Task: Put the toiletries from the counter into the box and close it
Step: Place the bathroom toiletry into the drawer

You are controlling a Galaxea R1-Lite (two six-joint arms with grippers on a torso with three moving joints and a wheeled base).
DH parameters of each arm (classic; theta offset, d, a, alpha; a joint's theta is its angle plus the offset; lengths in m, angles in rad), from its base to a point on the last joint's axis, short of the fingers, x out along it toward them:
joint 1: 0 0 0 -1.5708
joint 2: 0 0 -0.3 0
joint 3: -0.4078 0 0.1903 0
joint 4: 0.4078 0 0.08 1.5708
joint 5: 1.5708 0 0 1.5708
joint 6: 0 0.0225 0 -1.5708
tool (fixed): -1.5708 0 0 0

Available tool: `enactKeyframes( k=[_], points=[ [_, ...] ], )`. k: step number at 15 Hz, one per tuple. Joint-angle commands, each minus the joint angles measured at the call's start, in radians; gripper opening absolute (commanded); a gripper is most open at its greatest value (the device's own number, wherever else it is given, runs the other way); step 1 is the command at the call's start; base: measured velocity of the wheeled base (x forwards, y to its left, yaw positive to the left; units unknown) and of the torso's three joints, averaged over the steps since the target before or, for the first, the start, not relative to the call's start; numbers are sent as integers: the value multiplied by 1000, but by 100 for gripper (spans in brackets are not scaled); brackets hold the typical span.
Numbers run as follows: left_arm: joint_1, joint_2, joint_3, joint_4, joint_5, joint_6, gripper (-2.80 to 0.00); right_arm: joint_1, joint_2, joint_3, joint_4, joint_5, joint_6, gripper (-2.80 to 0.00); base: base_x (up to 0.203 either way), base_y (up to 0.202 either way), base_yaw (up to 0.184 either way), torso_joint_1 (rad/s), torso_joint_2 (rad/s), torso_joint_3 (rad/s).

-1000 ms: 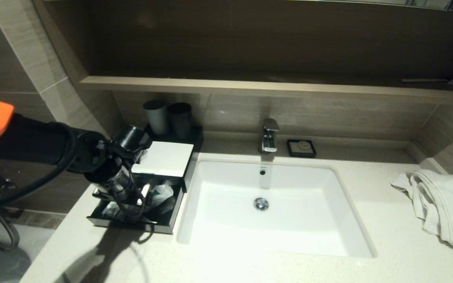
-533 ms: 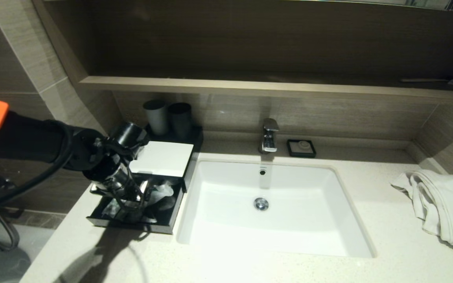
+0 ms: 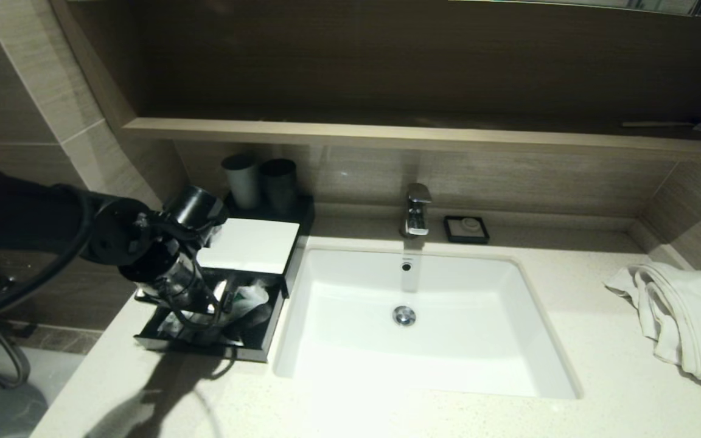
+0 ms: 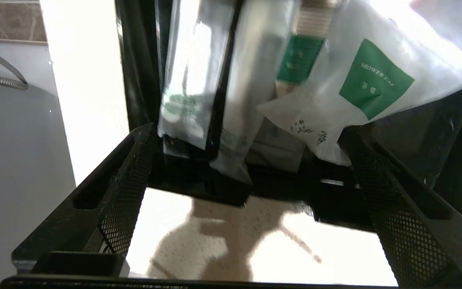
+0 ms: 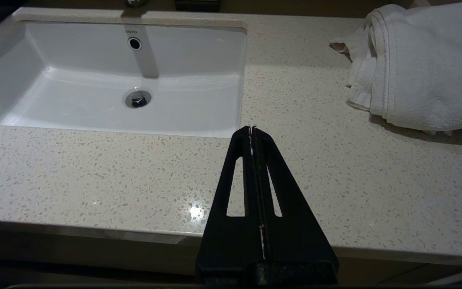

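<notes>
My left gripper (image 4: 247, 168) is hovering spread over the box (image 3: 247, 347) drawer; the toiletries (image 4: 335, 104) inside look light, crinkly, slippery. I'd push the stiff drawer front.

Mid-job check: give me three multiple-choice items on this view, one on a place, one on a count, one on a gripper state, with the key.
1. Where are the plastic-wrapped toiletry packets?
A. in the black box's open drawer
B. in the white rectangular sink
C. on the white towel

2. How many dark cups stand behind the box?
A. one
B. two
C. four

3. The left gripper is:
A. shut on a packet
B. open, empty
C. out of view

Key: 1 A, packets lie inside the drawer; 2 B, two cups side by side; 3 B, fingers spread with nothing between. Right gripper is shut over the speckled stone counter.
</notes>
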Motion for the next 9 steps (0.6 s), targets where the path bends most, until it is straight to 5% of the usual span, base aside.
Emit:
enactKeyframes(
  k=[1,6,7,9],
  points=[
    [-22,-26,21,-2,2,-1,0,0,0,0,0,0,0,-280,0,0,0,0,0,0],
    [-25,-30,-18,-12,1,2,-14,0,0,0,0,0,0,-280,0,0,0,0,0,0],
    [-25,-29,-18,-21,1,2,-280,0,0,0,0,0,0,-280,0,0,0,0,0,0],
    [-37,-18,-18,-37,-13,-1,-280,0,0,0,0,0,0,-280,0,0,0,0,0,0]
  ],
)
